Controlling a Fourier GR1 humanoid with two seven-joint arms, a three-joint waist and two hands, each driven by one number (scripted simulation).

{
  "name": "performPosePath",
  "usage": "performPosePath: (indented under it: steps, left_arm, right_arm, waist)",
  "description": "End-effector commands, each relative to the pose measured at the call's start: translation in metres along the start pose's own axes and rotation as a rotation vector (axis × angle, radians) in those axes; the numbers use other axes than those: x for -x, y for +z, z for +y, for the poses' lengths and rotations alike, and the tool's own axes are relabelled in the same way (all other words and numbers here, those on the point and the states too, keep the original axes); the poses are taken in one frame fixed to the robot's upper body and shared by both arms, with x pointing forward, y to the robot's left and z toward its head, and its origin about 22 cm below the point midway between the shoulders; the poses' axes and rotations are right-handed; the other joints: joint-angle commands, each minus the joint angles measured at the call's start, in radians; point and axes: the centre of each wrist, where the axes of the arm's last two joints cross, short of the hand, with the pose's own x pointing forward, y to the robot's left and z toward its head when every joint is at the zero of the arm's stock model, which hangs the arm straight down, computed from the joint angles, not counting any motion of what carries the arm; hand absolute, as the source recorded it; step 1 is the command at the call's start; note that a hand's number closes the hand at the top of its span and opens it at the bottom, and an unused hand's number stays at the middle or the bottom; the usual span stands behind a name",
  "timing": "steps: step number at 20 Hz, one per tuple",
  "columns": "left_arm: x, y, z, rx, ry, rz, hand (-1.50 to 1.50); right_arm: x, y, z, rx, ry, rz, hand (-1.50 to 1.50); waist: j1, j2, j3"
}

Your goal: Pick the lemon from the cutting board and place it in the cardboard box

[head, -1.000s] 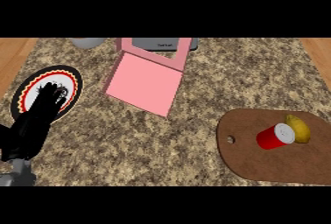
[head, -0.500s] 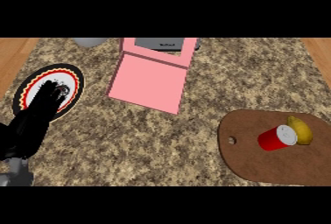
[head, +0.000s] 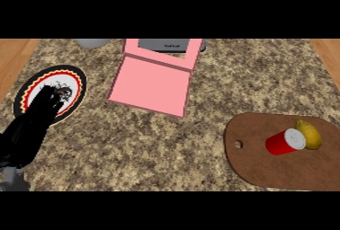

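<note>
A yellow lemon [head: 309, 134] lies on the brown cutting board [head: 266, 166] at the right, touching a red can [head: 285, 142] that stands upright just left of it. The pink box [head: 154, 76] stands open at the top centre, its windowed lid raised at the back, away from me. My left hand [head: 34, 123] rests at the left with its straight fingers up over a plate, far from the lemon and holding nothing. The right hand does not show.
A round plate [head: 73, 83] with a red, black and white rim lies at the left under my fingertips. A grey bowl [head: 93, 42] sits at the top edge, left of the box. Wooden strips border the speckled counter [head: 166, 143] on both sides.
The whole scene has hardly moved in the view, only the box's near corner sitting a little further right and higher. My left hand stays in the same resting pose.
</note>
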Motion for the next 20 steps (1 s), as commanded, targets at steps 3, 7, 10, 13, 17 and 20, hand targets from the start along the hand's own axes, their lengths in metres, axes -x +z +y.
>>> performPosePath:
  steps: [3,7,10,13,17,20]
  left_arm:
    - [0.01,0.014,-0.008,-0.009,-0.002,-0.006,0.0]
    - [-0.002,-0.01,-0.003,-0.012,0.017,-0.003,0.0]
    - [0.005,0.001,-0.001,-0.001,-0.009,-0.009,0.0]
    - [-0.017,-0.001,0.012,-0.003,-0.006,-0.007,0.0]
    - [0.009,-0.004,0.0,-0.019,-0.001,-0.007,0.0]
    - [-0.002,-0.014,0.0,-0.01,0.002,-0.011,0.0]
  right_arm:
    - [-0.022,-0.022,0.003,-0.112,0.008,0.073,-1.5]
    - [-0.017,-0.017,0.013,-0.148,0.023,0.097,-1.5]
    - [0.003,-0.031,0.021,-0.172,0.029,0.127,-1.5]
    - [-0.004,-0.034,0.03,-0.161,0.034,0.119,-1.5]
    - [-0.003,-0.038,0.049,-0.156,0.017,0.098,-1.5]
    - [0.005,-0.053,0.026,-0.124,0.005,0.062,-1.5]
  waist:
    - [-0.005,-0.002,0.0]
    - [-0.018,-0.002,0.0]
    - [-0.009,-0.001,0.001]
    - [-0.011,-0.001,0.001]
    - [-0.014,-0.001,0.001]
    - [-0.009,0.0,0.001]
